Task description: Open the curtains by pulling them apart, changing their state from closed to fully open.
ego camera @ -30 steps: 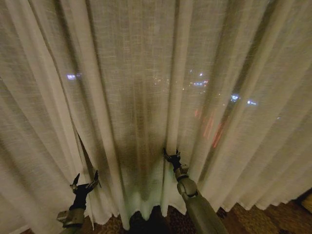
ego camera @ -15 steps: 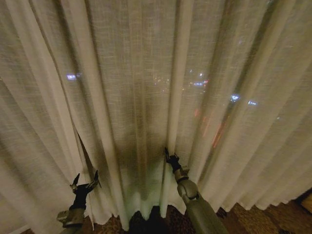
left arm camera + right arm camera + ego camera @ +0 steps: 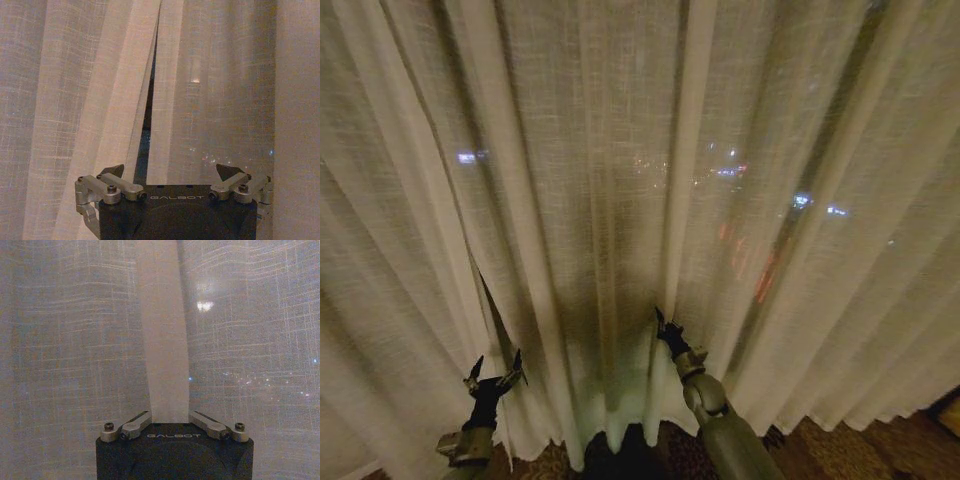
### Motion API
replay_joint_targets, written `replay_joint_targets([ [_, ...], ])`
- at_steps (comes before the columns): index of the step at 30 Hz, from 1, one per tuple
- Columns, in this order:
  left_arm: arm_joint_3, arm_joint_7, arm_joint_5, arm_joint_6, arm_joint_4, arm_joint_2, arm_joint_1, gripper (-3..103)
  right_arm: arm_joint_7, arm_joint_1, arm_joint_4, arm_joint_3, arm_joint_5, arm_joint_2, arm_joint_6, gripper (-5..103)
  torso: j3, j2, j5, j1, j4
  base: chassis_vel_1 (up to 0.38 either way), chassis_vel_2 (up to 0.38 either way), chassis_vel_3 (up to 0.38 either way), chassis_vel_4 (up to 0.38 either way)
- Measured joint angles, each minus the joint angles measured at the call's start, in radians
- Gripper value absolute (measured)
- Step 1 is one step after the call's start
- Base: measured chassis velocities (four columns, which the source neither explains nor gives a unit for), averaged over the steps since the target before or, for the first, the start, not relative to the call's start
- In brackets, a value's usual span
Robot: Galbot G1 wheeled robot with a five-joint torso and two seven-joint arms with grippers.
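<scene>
In the head view the right arm rises from the lower middle of the frame, its olive forearm slanting up and to the left, and the right gripper is pushed against a pale fold of the curtains just right of centre; from here its fingers are too dark and small to read. The left arm shows as a short stub at the lower left, with the left gripper pointing upward, its two dark fingertips spread well apart and holding nothing, just beside a fold edge. The sheer cream curtains hang closed across the whole frame in many vertical pleats, with small city lights glowing through, and a strip of dark patterned carpet lies at the lower right. In the left wrist view the left gripper sits at the bottom, fingers wide apart and empty, facing a narrow dark slit where two fabric edges meet in the upper middle. In the right wrist view the right gripper is at the bottom centre, and one pale fold runs straight down between its two finger linkages; the fingertips are hidden by the cloth, so whether they pinch it cannot be told.
</scene>
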Motion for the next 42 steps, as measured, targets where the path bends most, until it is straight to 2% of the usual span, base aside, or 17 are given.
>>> replay_joint_targets([
  [7, 0.0, 0.0, 0.0, 0.0, 0.0, 0.0, 0.0, 100, -0.055, -0.012, -0.004, 0.019, 0.038, -0.006, 0.005, 0, 0.0, 0.0, 0.0, 0.0, 0.0, 0.0, 0.0, 0.0, 0.0],
  [19, 0.0, 0.0, 0.0, 0.0, 0.0, 0.0, 0.0, 100, -0.056, -0.001, -0.002, 0.027, 0.074, -0.02, -0.009, 0, 0.0, 0.0, 0.0, 0.0, 0.0001, -0.052, -0.051, 0.062, 0.055],
  [27, 0.0, 0.0, 0.0, 0.0, 0.0, 0.0, 0.0, 100, -0.09, -0.011, -0.005, 0.053, 0.091, -0.034, -0.003, 0, 0.0, 0.0, 0.0002, 0.0, -0.0001, -0.226, -0.217, 0.24, 0.206],
  [42, 0.0, 0.0, 0.0, 0.0, 0.0, 0.0, 0.0, 100, -0.12, -0.008, -0.012, 0.061, 0.101, -0.038, -0.002, 0, 0.0, 0.0, 0.0001, 0.0, 0.0, -0.341, -0.334, 0.342, 0.336],
])
